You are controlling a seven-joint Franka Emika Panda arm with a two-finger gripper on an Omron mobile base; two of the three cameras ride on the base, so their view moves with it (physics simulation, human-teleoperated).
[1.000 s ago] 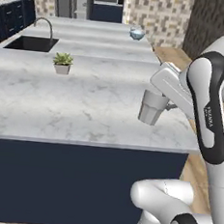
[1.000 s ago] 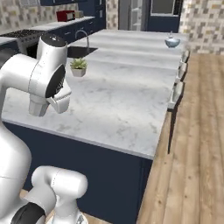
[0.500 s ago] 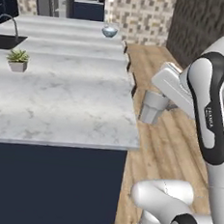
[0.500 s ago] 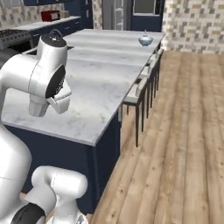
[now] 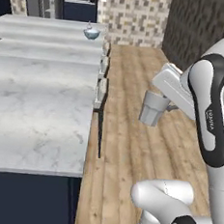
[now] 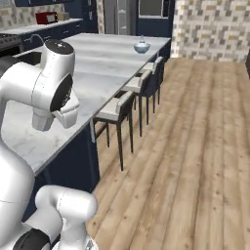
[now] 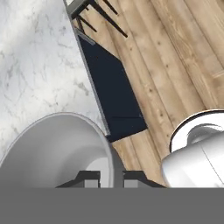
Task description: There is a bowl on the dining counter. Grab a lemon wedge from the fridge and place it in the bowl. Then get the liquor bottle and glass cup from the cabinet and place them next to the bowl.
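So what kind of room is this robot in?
Most likely a home kitchen with a dining area: a long marble island counter with a bowl on it, stools tucked along its edge, and a fridge at the far wall.

The glass cup [image 5: 153, 108] hangs over the floor right of the dining counter [image 5: 36, 111], whose far end bears the bowl [image 5: 91, 33].

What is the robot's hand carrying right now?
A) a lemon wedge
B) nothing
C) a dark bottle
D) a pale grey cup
D: the gripper is shut on the rim of the glass cup, which hangs over the wooden floor beside the dining counter, far from the bowl.
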